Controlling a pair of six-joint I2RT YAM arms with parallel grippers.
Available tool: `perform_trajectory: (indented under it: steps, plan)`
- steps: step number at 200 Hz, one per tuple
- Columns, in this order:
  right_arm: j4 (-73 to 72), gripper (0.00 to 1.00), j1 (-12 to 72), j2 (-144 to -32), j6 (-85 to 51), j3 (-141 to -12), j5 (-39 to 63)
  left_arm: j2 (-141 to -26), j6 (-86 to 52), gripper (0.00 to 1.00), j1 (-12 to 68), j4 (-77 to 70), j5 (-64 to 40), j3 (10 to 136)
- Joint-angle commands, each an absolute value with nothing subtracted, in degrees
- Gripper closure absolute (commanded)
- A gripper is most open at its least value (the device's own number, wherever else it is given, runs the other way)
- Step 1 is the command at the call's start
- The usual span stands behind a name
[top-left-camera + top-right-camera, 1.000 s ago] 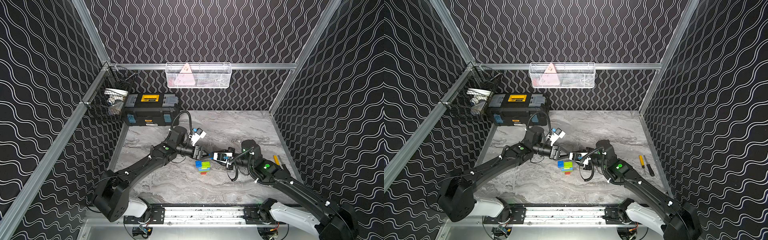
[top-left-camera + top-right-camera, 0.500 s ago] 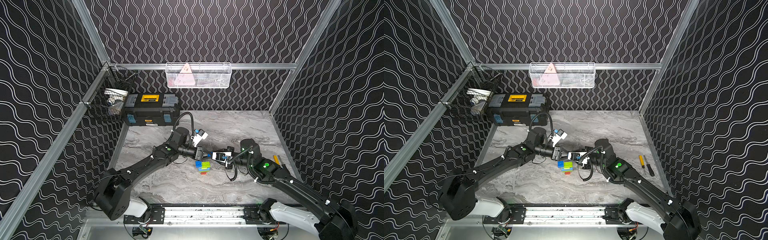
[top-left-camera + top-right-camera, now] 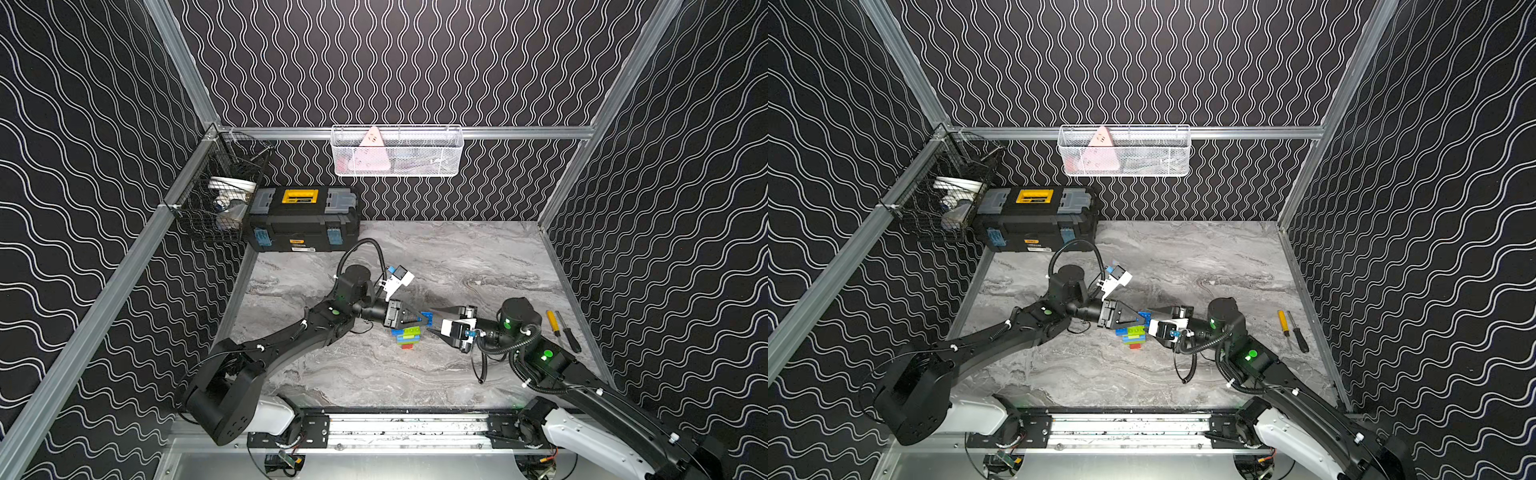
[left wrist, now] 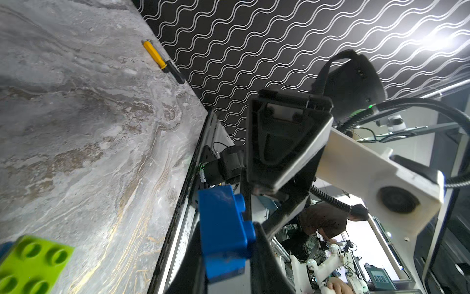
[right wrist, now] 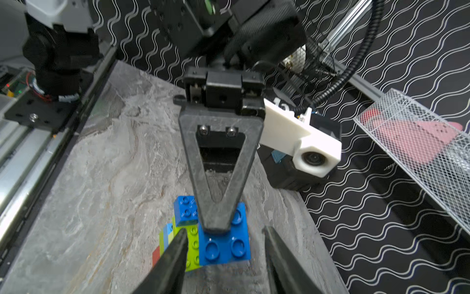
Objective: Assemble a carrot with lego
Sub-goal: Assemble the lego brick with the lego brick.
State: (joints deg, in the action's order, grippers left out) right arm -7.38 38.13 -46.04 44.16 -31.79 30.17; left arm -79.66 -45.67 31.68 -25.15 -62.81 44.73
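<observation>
The left gripper [image 3: 419,320] clamps a dark blue studded plastic brick [image 3: 429,319] at 1 o'clock of the multicoloured brick carrot [image 3: 409,336], which stands upright at the centre of the grey marbled table [image 3: 457,266], studs up, red tip at the bottom, while the right gripper [image 5: 224,230] straddles the brick, jaws parted.

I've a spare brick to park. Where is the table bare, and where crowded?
Bare: the back, between toolbox and right wall; the front, between brick stack and rail. Crowded: the middle, where left pincer and right pincer meet at the stack; the strip by the screwdrivers.
</observation>
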Motion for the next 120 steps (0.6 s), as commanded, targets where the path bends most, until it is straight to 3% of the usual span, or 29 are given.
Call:
perform_trajectory:
  steps: [1, 71, 120]
  plan:
    - [-6.51, 0.50, 38.17, -44.96, 41.76, -32.60, 34.57, -78.94, -44.96, 1.00, 31.63, -30.46, -65.31, 44.73]
    - [5.27, 0.60, 38.36, -49.51, 50.03, -39.75, 34.68, -78.56, -40.53, 1.00, 31.67, -25.03, -64.84, 44.71]
    - [4.91, 0.56, 39.72, -51.73, 52.63, -40.34, 32.23, -78.89, -45.23, 1.00, 31.65, -30.02, -65.00, 43.96]
